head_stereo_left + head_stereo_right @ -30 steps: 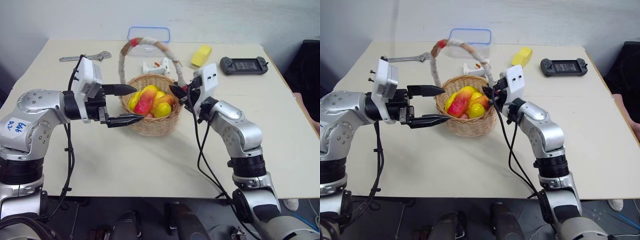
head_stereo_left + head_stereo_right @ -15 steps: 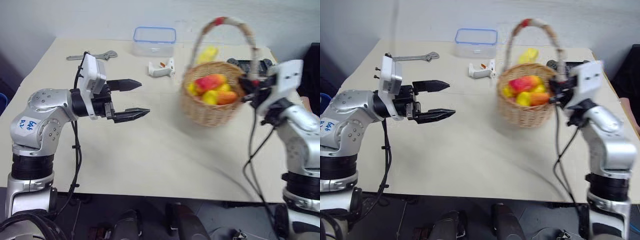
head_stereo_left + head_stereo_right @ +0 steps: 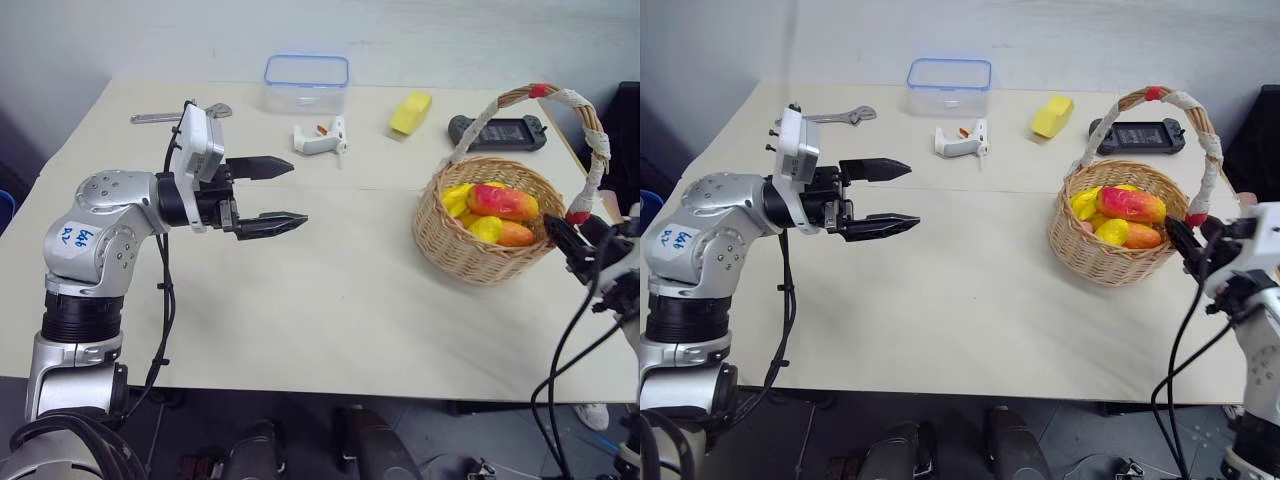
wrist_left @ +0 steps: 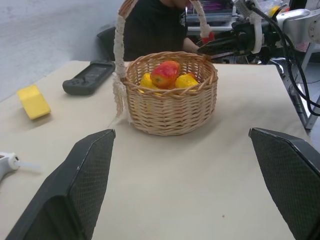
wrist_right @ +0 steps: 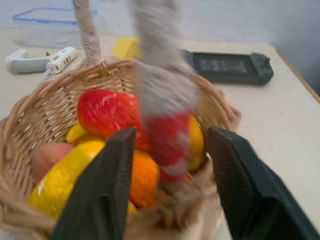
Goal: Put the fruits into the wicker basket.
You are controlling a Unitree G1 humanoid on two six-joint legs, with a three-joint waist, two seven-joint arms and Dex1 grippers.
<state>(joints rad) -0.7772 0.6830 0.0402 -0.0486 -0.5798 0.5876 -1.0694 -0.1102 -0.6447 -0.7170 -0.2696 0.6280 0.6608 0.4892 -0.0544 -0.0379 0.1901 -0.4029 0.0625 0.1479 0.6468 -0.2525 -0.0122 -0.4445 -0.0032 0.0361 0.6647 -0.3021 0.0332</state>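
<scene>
The round tan wicker basket [image 3: 1113, 240] with its tall white-wrapped, red-ended handle is sitting near the table's right edge, and the fruits [image 3: 1118, 215], a red-and-orange mango-like one among bumpy yellow ones, are lying inside it, so the filling job is looking done; the right gripper [image 5: 167, 187] is straddling the red base of the handle with its black fingers parted and not pinching it, while the left gripper [image 3: 898, 195] is hovering wide open and empty over bare tabletop, well apart
</scene>
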